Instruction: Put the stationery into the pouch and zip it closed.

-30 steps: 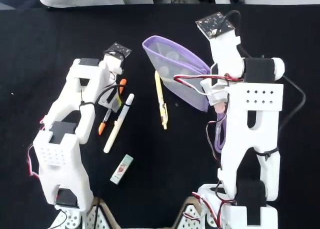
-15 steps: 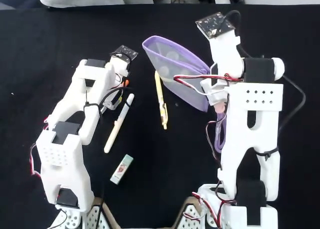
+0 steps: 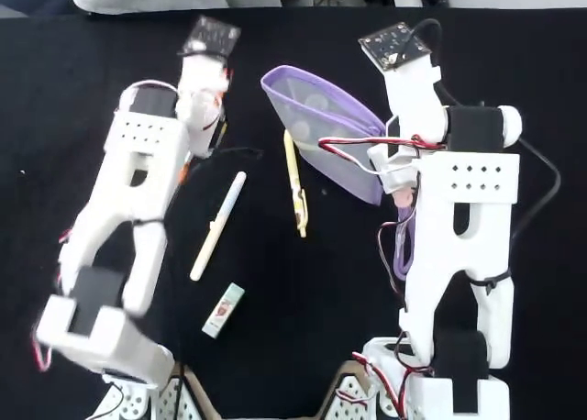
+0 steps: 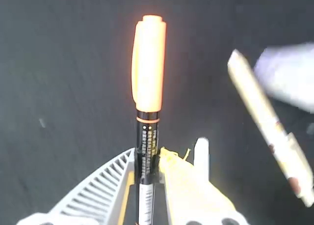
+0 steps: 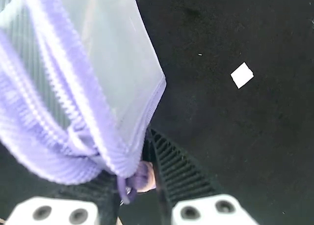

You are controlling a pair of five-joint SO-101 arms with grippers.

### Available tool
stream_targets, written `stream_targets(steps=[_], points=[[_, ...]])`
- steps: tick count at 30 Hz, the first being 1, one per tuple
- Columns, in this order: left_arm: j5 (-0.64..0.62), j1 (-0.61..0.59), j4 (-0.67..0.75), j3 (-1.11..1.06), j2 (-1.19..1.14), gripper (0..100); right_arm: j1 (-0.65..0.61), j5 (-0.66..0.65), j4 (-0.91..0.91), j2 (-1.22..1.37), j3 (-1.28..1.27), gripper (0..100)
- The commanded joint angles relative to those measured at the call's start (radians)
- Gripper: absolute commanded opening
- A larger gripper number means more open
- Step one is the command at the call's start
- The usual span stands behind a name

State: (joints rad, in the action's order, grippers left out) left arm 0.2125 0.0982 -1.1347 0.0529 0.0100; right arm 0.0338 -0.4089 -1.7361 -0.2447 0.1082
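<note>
though soft-sided, a translucent purple pouch [image 3: 316, 122]

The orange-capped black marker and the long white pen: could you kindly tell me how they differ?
The orange-capped black marker is clamped in the left gripper; the long white pen lies loose on the black table. The marker is two-toned; the pen is pale throughout. Both are outside the purple mesh pouch.

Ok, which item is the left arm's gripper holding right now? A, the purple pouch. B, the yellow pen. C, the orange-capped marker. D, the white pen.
C: in the left wrist view the orange-capped marker sits clamped in the left gripper, between its jaws, while the purple pouch is in the right gripper.
</note>
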Motion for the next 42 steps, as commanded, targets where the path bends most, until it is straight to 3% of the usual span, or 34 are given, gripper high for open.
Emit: stream_targets(steps=[1, 6, 11, 17, 27, 33, 42], points=[[-0.058, 0.050, 0.107, -0.021, 0.172, 3, -0.009, 0.009, -0.023, -0.041, 0.005, 1.1], [-0.172, 0.070, 0.347, -0.173, 0.322, 3, -0.011, 0.009, -0.023, -0.041, 0.005, 1.1], [-0.342, 0.061, 0.713, -0.395, 0.446, 3, -0.017, 0.009, -0.023, -0.041, 0.005, 1.1], [-0.433, 0.062, 1.014, -0.630, 0.681, 3, -0.017, 0.011, -0.023, -0.039, 0.004, 1.1], [-0.617, 0.071, 1.071, -0.714, 0.948, 3, -0.017, 0.011, -0.023, -0.031, 0.004, 1.1], [-0.666, 0.160, 1.074, -0.673, 0.933, 3, -0.017, 0.011, -0.023, -0.031, 0.004, 1.1], [-0.664, 0.228, 1.330, -0.737, 0.747, 3, -0.023, 0.003, -0.015, -0.041, -0.068, 1.1]])
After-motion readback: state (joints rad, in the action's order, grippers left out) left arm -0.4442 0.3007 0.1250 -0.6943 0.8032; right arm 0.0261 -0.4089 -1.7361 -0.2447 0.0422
